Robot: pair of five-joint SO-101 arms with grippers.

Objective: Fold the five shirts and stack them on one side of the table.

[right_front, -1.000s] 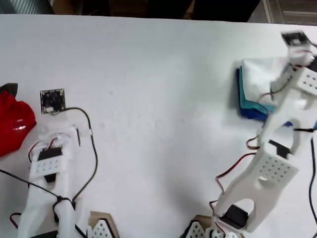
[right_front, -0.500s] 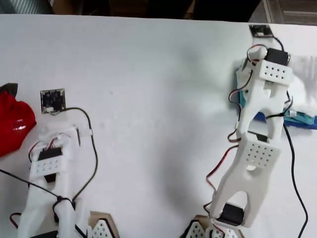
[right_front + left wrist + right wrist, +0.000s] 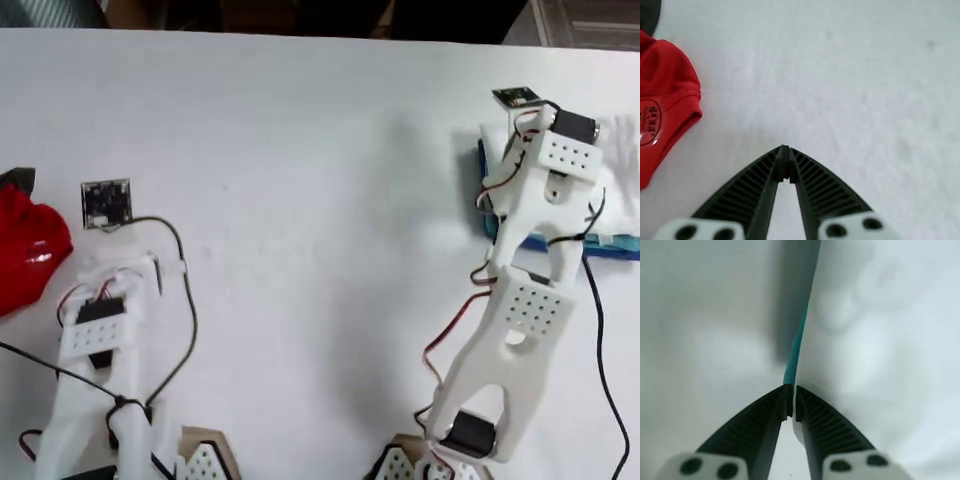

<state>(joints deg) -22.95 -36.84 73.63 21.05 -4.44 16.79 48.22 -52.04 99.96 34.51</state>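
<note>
A crumpled red shirt lies at the table's left edge, also seen as the red shirt in the left wrist view. My left gripper is shut and empty over bare table beside it. At the right side sits a folded stack: a white shirt on top, with a teal layer and a blue layer under it. The right arm hangs over this stack. My right gripper is shut, its tips at the stack's side where the teal edge meets the white shirt.
The left arm rests at the front left with a black cable looping beside it. The white table stretches bare between the arms. Both arm bases stand at the front edge.
The right arm swung left from the table's right edge across the stack, then drew back slightly toward the front. The left arm and the red shirt stayed still.
</note>
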